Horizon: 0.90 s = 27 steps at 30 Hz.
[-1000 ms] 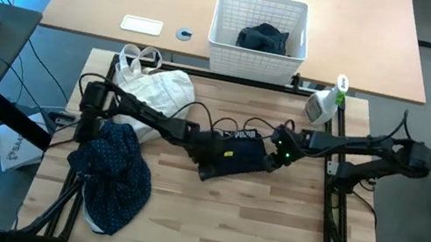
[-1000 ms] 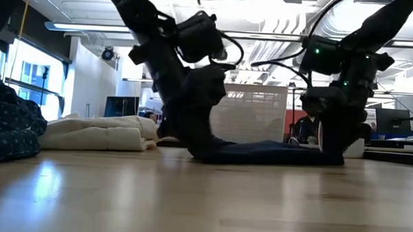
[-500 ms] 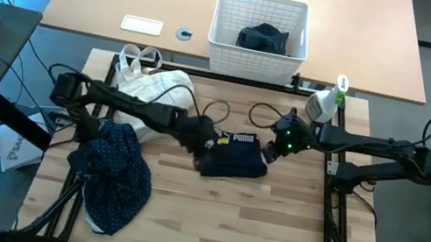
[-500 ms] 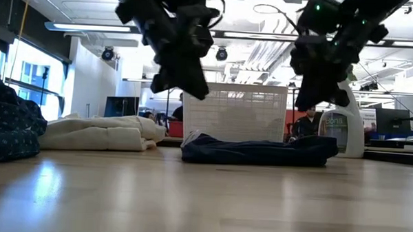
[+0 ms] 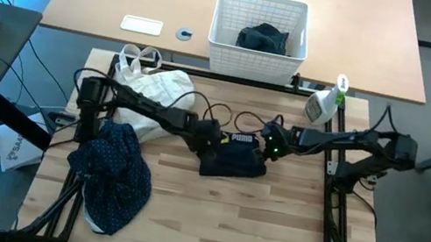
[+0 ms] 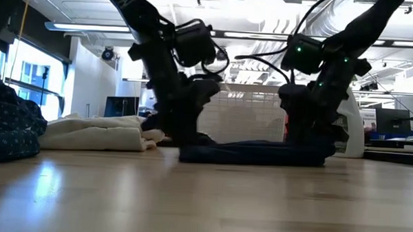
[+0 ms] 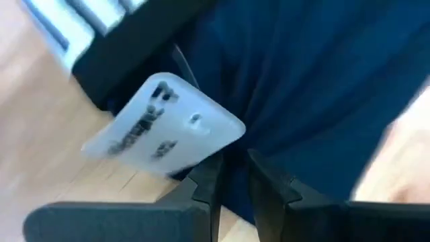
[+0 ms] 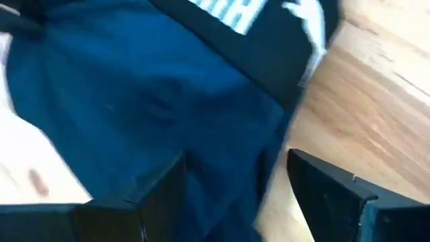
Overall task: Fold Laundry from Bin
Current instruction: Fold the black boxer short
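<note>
A: We're low over the folded navy piece point(image 5: 233, 157) at mid-table; our left gripper point(image 5: 214, 141) sits on its left end, fingers point(image 7: 205, 191) nearly together, though whether they pinch cloth we cannot tell.

B: And our right gripper point(image 5: 267, 144) is at the other end, fingers point(image 8: 326, 191) standing apart over the fabric; nothing clamped there.

A: It's soft, light, floppy stuff, we'd say; it'll sag and slide on the wood; best pinched at a folded edge or corner.

B: Agreed; meanwhile another dark garment point(image 5: 263, 39) waits in the bin point(image 5: 220, 17).
</note>
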Available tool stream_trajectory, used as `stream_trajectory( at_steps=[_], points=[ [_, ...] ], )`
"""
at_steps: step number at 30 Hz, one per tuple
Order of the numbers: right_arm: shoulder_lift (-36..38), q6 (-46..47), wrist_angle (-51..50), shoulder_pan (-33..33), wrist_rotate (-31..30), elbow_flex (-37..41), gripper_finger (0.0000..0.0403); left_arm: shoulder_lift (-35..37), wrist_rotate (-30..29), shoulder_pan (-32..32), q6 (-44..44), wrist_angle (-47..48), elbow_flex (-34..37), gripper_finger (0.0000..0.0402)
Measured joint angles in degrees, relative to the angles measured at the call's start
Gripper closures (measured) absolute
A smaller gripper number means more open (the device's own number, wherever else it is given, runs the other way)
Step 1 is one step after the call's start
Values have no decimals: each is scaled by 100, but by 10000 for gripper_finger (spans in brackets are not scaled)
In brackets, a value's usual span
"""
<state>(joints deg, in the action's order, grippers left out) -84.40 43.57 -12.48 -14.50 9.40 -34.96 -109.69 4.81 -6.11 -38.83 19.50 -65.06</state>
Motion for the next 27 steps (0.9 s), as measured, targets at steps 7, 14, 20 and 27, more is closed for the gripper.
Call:
stream_trajectory(
  at_steps=[7,14,20,27],
  points=[
    [75,-202,-189,-38,-269,-4,162,367,6,193,-277,644,0,348],
    [837,-308,-357,-127,-248,-61,187,1183,-156,255,-722,148,-3,349],
    [1011,-308,310,-18,592,-21,198,714,-416,-127,-280,-267,-9,349],
    [194,7,1237,393,552,219,214,258,-2,-211,28,402,-1,349]
  ],
)
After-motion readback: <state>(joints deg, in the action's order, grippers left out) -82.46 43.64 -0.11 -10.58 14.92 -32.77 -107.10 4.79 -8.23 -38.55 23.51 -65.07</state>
